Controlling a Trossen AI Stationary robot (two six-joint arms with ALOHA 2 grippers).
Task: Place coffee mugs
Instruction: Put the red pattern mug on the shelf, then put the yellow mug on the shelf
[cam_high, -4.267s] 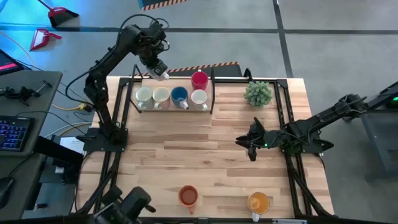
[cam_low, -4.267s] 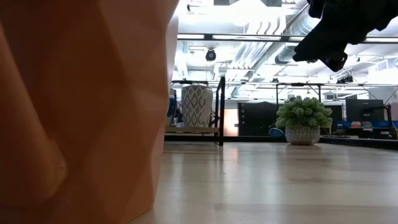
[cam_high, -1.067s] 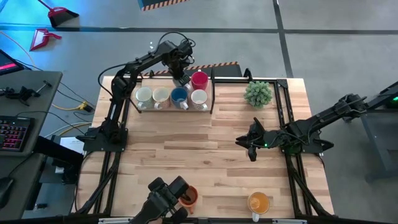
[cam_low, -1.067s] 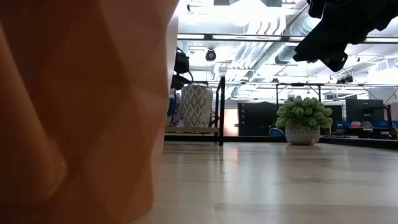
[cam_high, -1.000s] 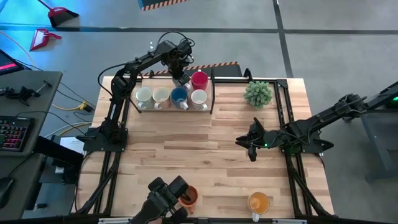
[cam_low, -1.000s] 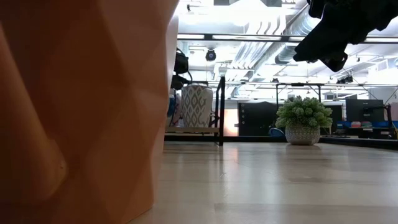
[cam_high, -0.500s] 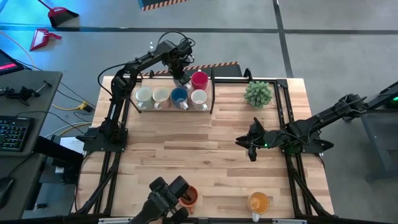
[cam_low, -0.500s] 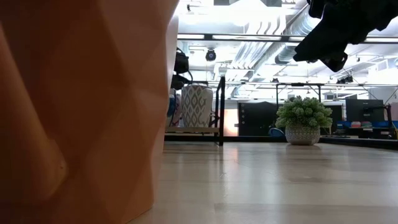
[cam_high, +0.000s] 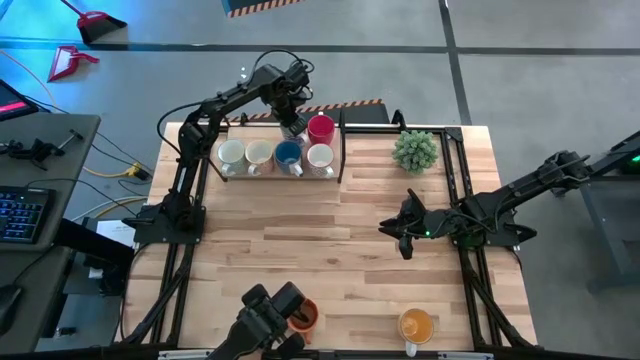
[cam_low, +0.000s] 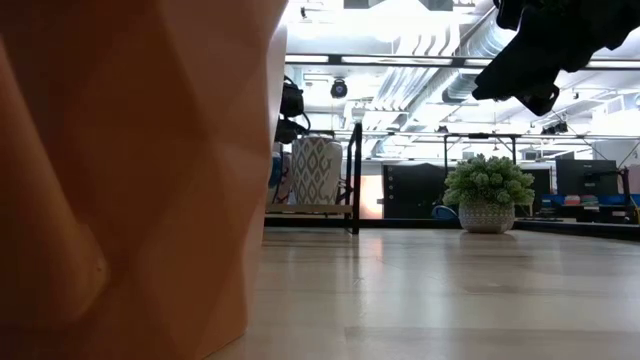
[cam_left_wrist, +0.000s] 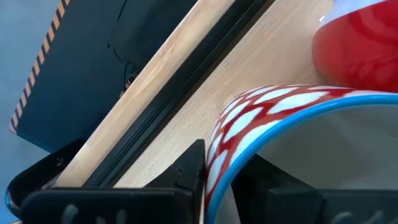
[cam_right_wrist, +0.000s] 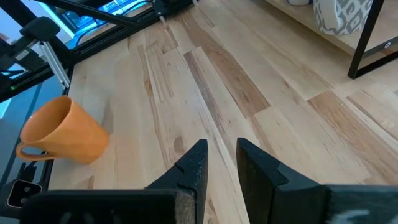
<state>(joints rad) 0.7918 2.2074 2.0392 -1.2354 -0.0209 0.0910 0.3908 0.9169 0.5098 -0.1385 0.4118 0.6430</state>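
Overhead view of the wooden table (cam_high: 330, 230) with both arms in frame. The left gripper (cam_high: 292, 121) reaches over the back of a black-framed rack (cam_high: 343, 150) at the table's far edge, just beside the red mug (cam_high: 320, 128). In its wrist view a patterned mug (cam_left_wrist: 292, 124), white with red markings and a blue rim, sits with its wall between the two dark fingers (cam_left_wrist: 189, 168); the inner finger is inside the rim, and whether the pads actually press the wall cannot be told. The red mug appears just beyond it. On the rack's front row stand, from left to right, two cream mugs (cam_high: 232, 153) (cam_high: 260, 153), the blue mug (cam_high: 288, 153) and a white mug (cam_high: 320, 156). The right gripper (cam_high: 397, 232) hangs over the middle of the table, well apart from any mug, its jaws slightly parted and empty. The yellow-orange mug (cam_high: 416, 325) and the red-orange mug (cam_high: 302, 315) stand near the front edge. A small green potted plant (cam_high: 415, 151) stands to the right of the rack.
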